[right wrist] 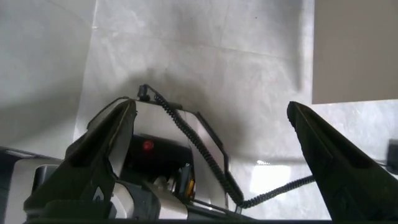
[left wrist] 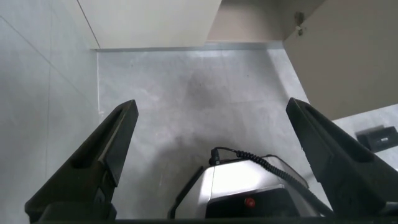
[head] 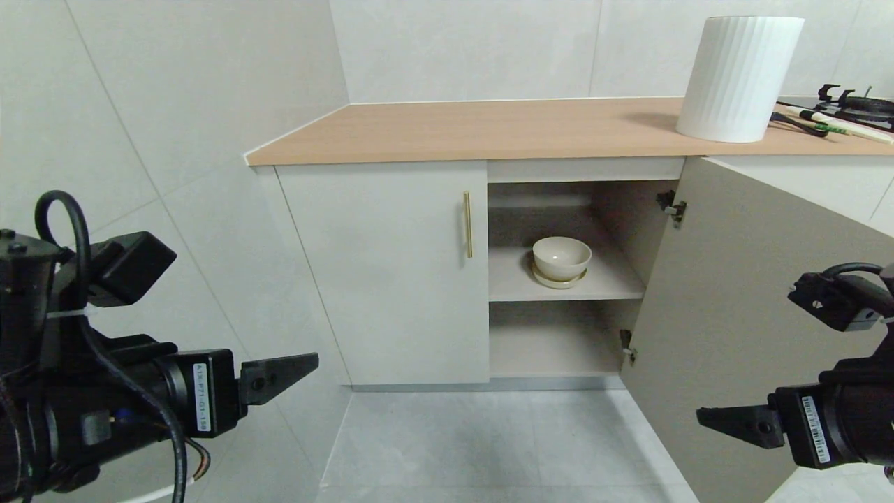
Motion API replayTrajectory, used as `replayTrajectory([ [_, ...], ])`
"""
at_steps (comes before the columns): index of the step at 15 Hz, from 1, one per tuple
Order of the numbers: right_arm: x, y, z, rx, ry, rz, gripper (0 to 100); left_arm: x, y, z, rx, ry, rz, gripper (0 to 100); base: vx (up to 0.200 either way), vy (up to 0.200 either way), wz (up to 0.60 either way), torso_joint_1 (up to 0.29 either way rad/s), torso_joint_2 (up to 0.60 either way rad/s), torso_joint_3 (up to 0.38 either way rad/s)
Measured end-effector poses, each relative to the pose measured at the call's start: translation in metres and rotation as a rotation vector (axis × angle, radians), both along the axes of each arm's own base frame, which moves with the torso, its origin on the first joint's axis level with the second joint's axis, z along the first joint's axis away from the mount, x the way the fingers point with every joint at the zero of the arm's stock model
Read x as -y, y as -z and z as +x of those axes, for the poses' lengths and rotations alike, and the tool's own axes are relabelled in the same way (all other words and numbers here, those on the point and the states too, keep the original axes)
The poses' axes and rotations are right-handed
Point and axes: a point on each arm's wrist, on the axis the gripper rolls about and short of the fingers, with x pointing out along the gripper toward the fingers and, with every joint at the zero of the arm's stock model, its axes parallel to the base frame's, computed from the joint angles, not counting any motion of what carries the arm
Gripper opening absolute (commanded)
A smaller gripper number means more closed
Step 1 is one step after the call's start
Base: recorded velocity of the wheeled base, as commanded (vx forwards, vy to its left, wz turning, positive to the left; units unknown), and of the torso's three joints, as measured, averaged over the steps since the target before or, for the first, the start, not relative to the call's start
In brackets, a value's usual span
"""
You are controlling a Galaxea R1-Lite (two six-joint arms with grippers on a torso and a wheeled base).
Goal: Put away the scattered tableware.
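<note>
**Cream bowl shelved, both grippers wide and empty**

Well apart from the left gripper and right gripper, both low over the floor tiles with fingers spread wide, gripping nothing: a round cream bowl, upright on a matching saucer. Sits on the upper shelf of the cabinet, right door swung open. On the countertop above: a white ribbed canister, chopsticks just beside it.
</note>
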Motion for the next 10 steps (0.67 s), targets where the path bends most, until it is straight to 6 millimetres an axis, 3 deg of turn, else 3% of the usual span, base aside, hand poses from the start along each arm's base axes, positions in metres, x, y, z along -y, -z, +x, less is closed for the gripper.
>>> replayTrajectory([
  [10, 0.014, 0.006, -0.013, -0.091, -0.008, -0.152, 100, 0.000, 0.000, 0.000, -0.001, 0.003, -0.003, 100, 0.000, -0.200, 0.00, 0.001, 0.00, 0.001],
])
